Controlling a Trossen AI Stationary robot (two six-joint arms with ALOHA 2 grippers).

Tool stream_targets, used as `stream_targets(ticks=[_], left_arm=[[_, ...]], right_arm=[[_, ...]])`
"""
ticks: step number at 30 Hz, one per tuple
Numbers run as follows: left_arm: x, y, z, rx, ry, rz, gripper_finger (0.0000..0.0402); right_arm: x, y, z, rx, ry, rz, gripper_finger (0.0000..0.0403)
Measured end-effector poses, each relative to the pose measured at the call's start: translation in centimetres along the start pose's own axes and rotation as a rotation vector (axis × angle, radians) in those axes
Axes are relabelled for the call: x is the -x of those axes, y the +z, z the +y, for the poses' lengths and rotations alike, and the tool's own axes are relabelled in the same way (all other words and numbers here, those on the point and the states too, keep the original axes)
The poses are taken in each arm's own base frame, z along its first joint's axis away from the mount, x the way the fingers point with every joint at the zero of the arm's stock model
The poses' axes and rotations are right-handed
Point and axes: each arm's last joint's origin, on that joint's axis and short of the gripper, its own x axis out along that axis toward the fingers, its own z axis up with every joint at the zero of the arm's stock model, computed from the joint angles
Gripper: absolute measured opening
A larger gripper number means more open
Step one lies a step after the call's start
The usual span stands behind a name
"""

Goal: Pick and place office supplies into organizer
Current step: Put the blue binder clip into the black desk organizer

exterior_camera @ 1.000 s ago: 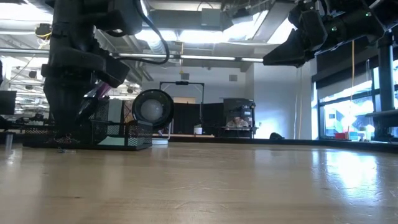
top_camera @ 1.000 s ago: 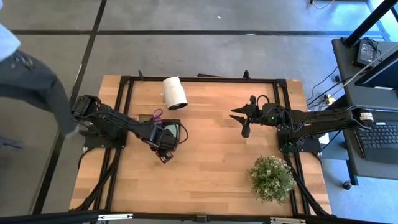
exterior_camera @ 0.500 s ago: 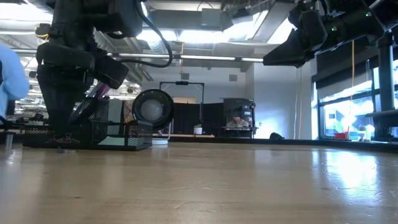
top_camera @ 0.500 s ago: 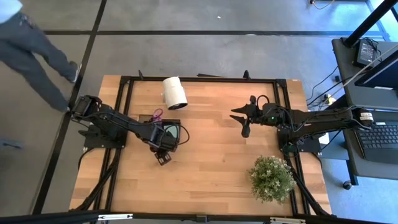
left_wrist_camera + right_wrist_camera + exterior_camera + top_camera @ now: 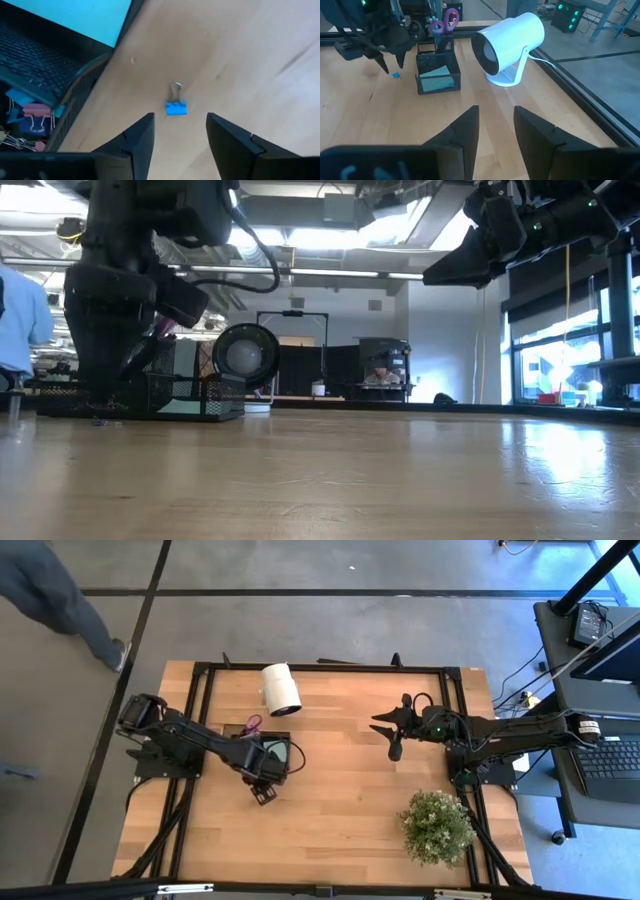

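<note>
The black mesh organizer (image 5: 272, 751) sits left of the table's middle, holding purple-handled scissors (image 5: 448, 19), a light green sticky-note pad (image 5: 436, 73) and small clips (image 5: 33, 111). A small blue binder clip (image 5: 176, 107) with silver handles lies flat on the wood just near-side of the organizer. My left gripper (image 5: 180, 135) hovers open over that clip, a finger on either side, not touching it. My right gripper (image 5: 388, 735) waits open, raised above the table's right half.
A white cylinder lamp (image 5: 281, 688) stands on the far side of the organizer. A bushy potted plant (image 5: 436, 825) occupies the near right corner. Bare wood stretches across the table's middle and near side. A person (image 5: 55, 585) walks on the floor beyond the far left corner.
My left gripper has opened a little wider; my right gripper has not clearly moved, opened or shut. The person beyond the table's far left corner has walked farther away along the floor.
</note>
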Motion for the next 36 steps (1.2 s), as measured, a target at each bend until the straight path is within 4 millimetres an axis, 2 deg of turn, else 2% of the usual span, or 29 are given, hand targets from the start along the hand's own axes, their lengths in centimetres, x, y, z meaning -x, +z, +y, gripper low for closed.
stream_targets(ticks=[15, 36], left_arm=[[-2.4, 0.4, -0.3, 0.019, 0.076, 0.059, 0.0157], [-2.6, 0.5, -0.3, 0.046, 0.084, 0.042, 0.0157]], right_arm=[[0.0, 0.0, 0.0, 0.002, 0.000, 0.001, 0.0126], [0.0, 0.0, 0.0, 0.004, 0.000, 0.001, 0.0127]])
